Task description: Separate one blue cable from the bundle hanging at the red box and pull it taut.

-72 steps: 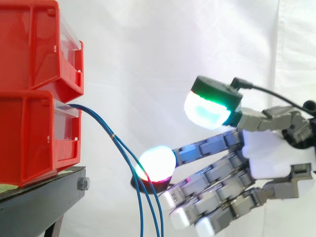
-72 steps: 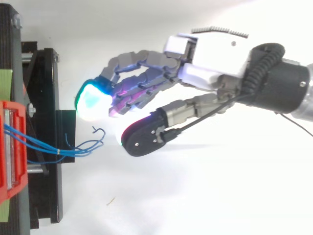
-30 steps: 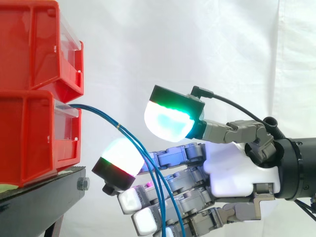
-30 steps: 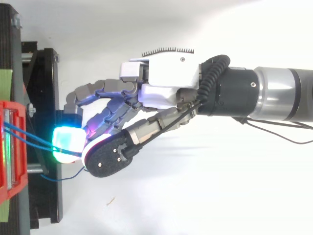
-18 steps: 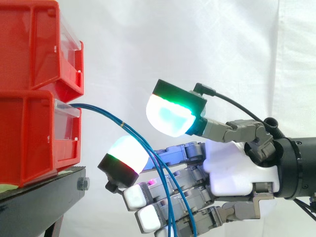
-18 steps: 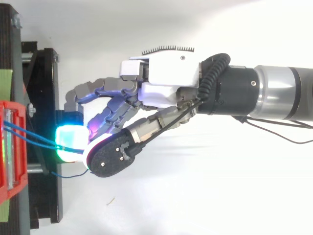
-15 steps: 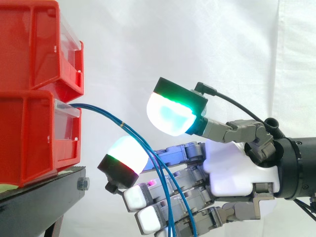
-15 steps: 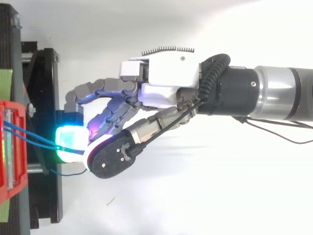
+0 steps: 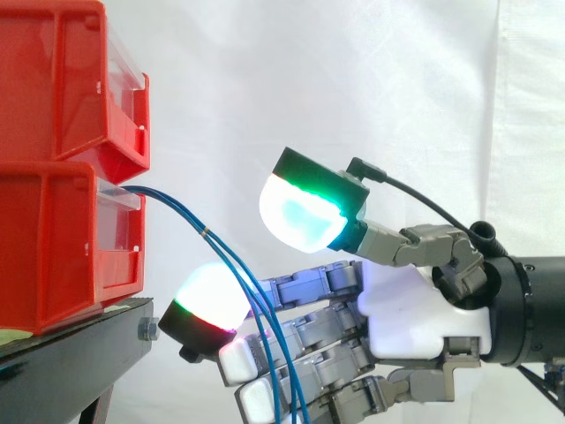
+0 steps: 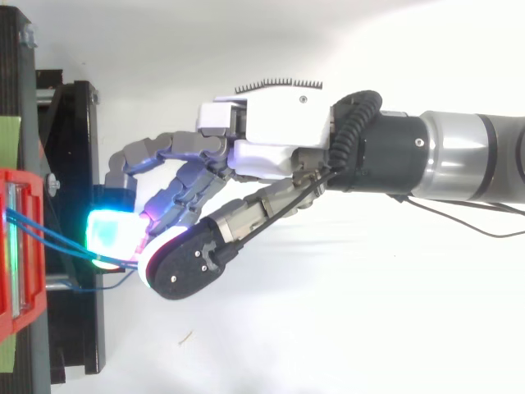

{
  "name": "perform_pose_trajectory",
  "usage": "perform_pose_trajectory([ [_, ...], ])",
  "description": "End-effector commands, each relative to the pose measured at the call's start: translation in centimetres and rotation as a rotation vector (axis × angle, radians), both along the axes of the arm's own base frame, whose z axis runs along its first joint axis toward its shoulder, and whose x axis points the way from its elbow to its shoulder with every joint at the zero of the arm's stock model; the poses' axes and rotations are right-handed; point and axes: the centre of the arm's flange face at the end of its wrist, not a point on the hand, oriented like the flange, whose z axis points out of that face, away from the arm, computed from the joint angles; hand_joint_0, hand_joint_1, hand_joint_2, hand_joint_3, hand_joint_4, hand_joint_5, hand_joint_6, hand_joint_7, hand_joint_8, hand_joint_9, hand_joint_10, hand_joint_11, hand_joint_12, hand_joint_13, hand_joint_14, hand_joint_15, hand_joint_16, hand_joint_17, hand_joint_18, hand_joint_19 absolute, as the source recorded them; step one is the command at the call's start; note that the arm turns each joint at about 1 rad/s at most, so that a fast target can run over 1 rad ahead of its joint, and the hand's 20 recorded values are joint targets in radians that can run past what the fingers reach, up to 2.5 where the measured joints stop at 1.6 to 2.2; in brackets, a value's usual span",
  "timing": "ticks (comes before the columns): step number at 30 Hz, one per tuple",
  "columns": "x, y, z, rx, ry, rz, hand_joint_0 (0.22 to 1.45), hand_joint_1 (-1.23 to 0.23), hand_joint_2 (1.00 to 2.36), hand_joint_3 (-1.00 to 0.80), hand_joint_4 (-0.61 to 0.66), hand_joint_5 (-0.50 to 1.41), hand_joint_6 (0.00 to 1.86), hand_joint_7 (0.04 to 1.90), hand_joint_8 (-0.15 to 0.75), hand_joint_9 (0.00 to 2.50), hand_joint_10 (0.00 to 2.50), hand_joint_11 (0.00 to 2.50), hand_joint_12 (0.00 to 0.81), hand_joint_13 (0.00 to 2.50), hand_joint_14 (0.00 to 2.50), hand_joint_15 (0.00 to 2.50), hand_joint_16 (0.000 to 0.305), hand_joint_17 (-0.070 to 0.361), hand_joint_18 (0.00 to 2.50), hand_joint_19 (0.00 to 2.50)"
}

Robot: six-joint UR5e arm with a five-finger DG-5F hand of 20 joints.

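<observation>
Light, limp and likely slippery, the thin blue cables (image 9: 190, 220) are draped from the lower red bin (image 9: 62, 247) across the spread, unclamped hand (image 9: 406, 309), and one strand is best pinched below the small band (image 9: 205, 233).

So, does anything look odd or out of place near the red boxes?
Nothing stands out. The blue cables leave the lower red box together and hang slack down past the hand; none is taut yet.
</observation>
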Motion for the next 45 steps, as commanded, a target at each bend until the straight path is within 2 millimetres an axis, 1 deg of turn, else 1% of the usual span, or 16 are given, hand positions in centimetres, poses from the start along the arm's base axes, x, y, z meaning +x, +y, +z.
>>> perform_pose_trajectory([
  [1,0.4,-0.6,-1.5,0.002,-0.014,-0.009,0.56,-0.67,1.00,-0.50,0.29,-0.16,0.50,1.10,0.321,0.79,0.02,0.54,0.387,0.92,0.02,0.45,0.044,0.098,0.81,0.44],
  [6,0.5,-0.7,-1.2,0.001,-0.036,-0.010,0.56,-0.68,1.00,-0.50,0.30,-0.17,0.50,1.09,0.320,0.79,0.02,0.53,0.386,0.93,0.02,0.45,0.044,0.098,0.81,0.44],
  [13,0.5,-0.9,-1.1,-0.002,-0.040,-0.011,0.58,-0.72,1.00,-0.50,0.27,-0.16,0.50,1.13,0.317,0.79,0.02,0.56,0.384,0.93,0.02,0.46,0.043,0.097,0.81,0.43],
  [19,0.7,-0.2,-0.9,-0.008,-0.043,-0.005,0.59,-0.77,1.00,-0.50,0.27,-0.16,0.50,1.15,0.310,0.79,0.02,0.59,0.384,0.94,0.02,0.46,0.043,0.096,0.82,0.43],
  [27,0.9,1.0,-0.9,-0.033,-0.048,-0.022,0.60,-0.75,1.00,-0.50,0.27,-0.17,0.50,1.14,0.306,0.80,0.02,0.60,0.384,0.96,0.02,0.48,0.042,0.095,0.83,0.43],
  [28,0.9,1.1,-1.0,-0.033,-0.047,-0.021,0.61,-0.74,1.00,-0.46,0.26,-0.17,0.50,1.14,0.307,0.80,0.02,0.59,0.384,0.96,0.02,0.48,0.042,0.094,0.83,0.43],
  [29,0.9,1.3,-0.9,-0.033,-0.048,-0.019,0.64,-0.74,1.01,-0.39,0.27,-0.16,0.50,1.15,0.308,0.80,0.02,0.60,0.379,0.97,0.02,0.48,0.042,0.094,0.83,0.43],
  [34,1.1,1.9,-0.5,-0.032,-0.056,-0.019,0.66,-0.76,1.01,-0.27,0.25,-0.16,0.50,1.18,0.307,0.80,0.02,0.59,0.378,0.97,0.02,0.48,0.042,0.095,0.83,0.44],
  [36,1.2,2.0,-0.4,-0.031,-0.059,-0.021,0.66,-0.76,1.01,-0.27,0.25,-0.16,0.50,1.19,0.306,0.80,0.02,0.60,0.376,0.97,0.02,0.49,0.042,0.094,0.83,0.43],
  [41,1.3,2.4,-0.3,-0.032,-0.057,-0.024,0.63,-0.77,1.01,-0.39,0.25,-0.16,0.50,1.22,0.305,0.80,0.02,0.61,0.379,0.97,0.02,0.50,0.042,0.095,0.82,0.45],
  [45,1.2,2.6,-0.4,-0.031,-0.054,-0.019,0.62,-0.76,1.00,-0.44,0.26,-0.16,0.50,1.23,0.306,0.80,0.02,0.61,0.381,0.98,0.02,0.51,0.042,0.095,0.82,0.45],
])
